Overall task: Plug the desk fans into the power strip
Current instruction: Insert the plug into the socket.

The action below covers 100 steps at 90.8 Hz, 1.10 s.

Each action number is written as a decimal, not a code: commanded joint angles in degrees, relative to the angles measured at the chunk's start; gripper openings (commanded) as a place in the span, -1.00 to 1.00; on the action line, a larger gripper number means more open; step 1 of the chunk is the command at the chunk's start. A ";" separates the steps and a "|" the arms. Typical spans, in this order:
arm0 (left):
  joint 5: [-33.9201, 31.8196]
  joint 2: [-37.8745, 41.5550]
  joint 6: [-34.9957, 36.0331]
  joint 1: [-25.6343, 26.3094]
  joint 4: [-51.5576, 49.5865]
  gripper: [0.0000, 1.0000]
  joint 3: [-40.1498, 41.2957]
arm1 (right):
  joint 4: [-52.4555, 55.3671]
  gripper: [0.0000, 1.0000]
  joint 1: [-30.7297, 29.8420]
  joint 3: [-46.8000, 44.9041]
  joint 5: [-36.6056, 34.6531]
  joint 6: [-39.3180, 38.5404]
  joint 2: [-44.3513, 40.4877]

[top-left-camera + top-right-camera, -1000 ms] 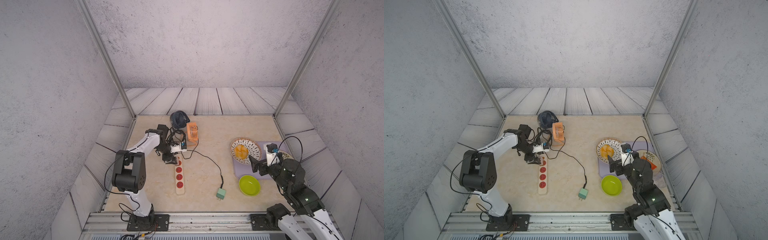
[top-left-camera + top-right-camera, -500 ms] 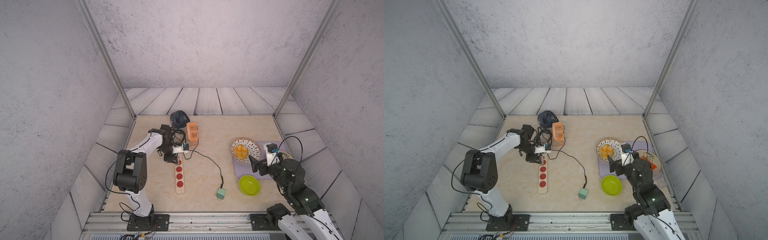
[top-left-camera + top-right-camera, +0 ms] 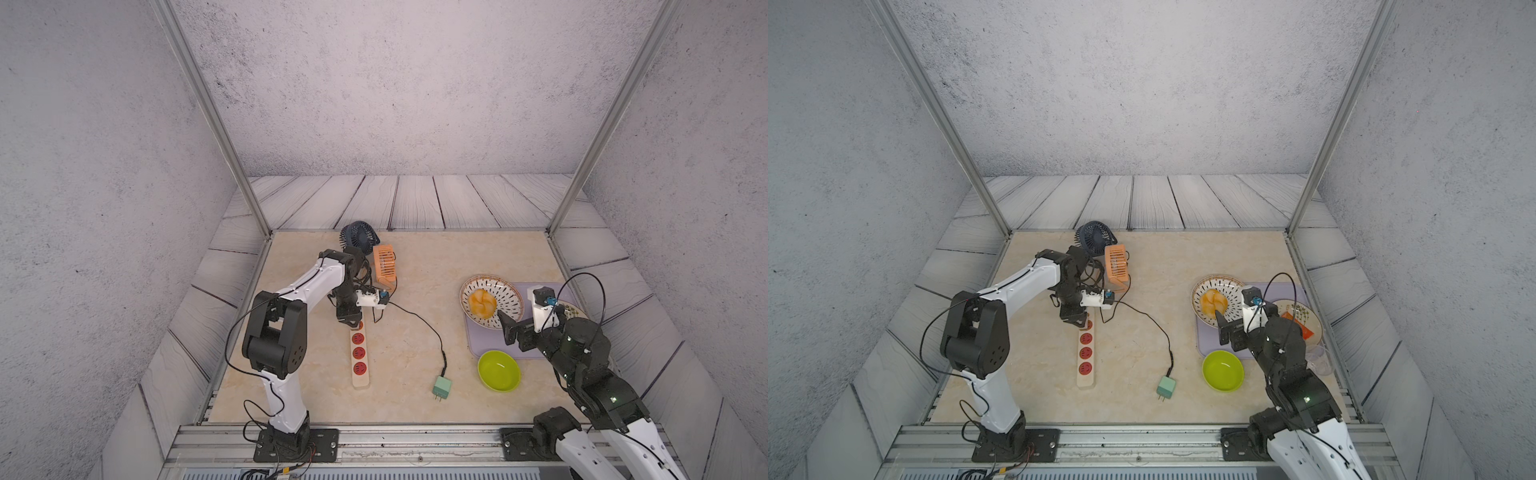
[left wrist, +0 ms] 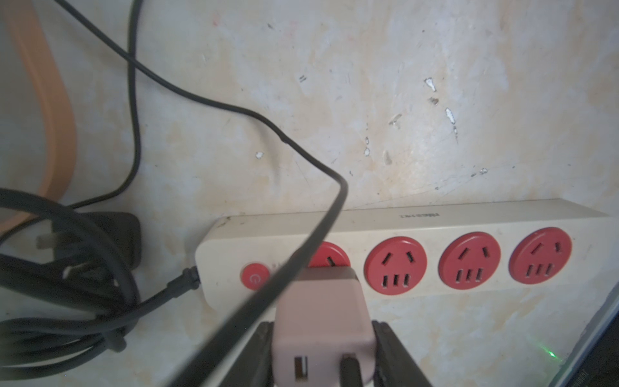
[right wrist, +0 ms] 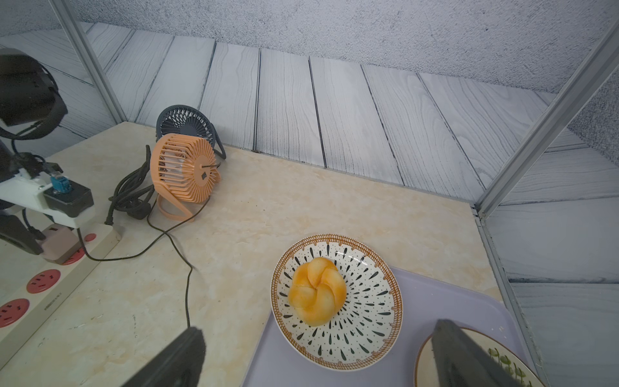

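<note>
Power strip (image 3: 360,379) x1, flat on the counter (image 3: 415,266), lower centre-left in both top views, long axis running toward the bottom edge. It has 4 red sockets in a row + 1 small red button (image 4: 254,276) at the cord end. 3 sockets are bare; the 4th, next to the button, is half covered by a pink adapter (image 4: 321,311). Left end effector (image 4: 321,326) pinches that adapter, fingers (image 4: 390,351) pressed to its two flanks. Adapter sits against the socket; can't tell if the prongs are fully in. Its rear face has 2 ports, 1 w/ a black cable in it.

Fans x2, upper centre-left at the back of the counter: orange fan (image 3: 384,262) in front, dark blue fan (image 3: 360,237) just behind. Thick black cord (image 5: 130,194) is bundled by the orange fan's foot.

Adapters x2 in all. The 2nd, a green adapter (image 3: 440,386), lies loose at bottom centre, well apart from the strip. A thin black cable (image 3: 432,332) runs from it up toward the fans; which fan, can't tell.

Right of frame: purple tray (image 3: 478,345) x1 and plates x2, i.e. patterned plate (image 3: 509,293) w/ 1 bun (image 3: 482,302) and second plate (image 3: 1308,309). Green bowl (image 3: 498,370) x1 sits just beside the tray's lower edge. Right end effector (image 5: 318,328) is spread wide, hovering over the tray.
</note>
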<state>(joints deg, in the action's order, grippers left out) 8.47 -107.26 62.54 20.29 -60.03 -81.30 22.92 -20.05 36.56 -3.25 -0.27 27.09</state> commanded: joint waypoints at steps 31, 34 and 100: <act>-3.96 -11.28 -1.70 0.16 0.73 -1.00 1.08 | -0.52 0.98 0.11 -0.55 -0.07 -0.46 0.07; -4.10 -11.30 -1.91 0.18 0.87 -1.00 1.10 | -0.43 0.98 0.10 -0.52 -0.08 -0.43 -0.05; -8.55 -12.74 -2.22 4.64 0.55 -1.00 0.34 | -0.61 0.98 0.10 -0.69 -0.21 -0.53 0.01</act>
<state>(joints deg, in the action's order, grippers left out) -0.03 -111.79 59.94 24.71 -64.90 -86.02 22.90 -20.05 36.23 -3.20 -0.30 27.14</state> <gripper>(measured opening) 0.452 0.991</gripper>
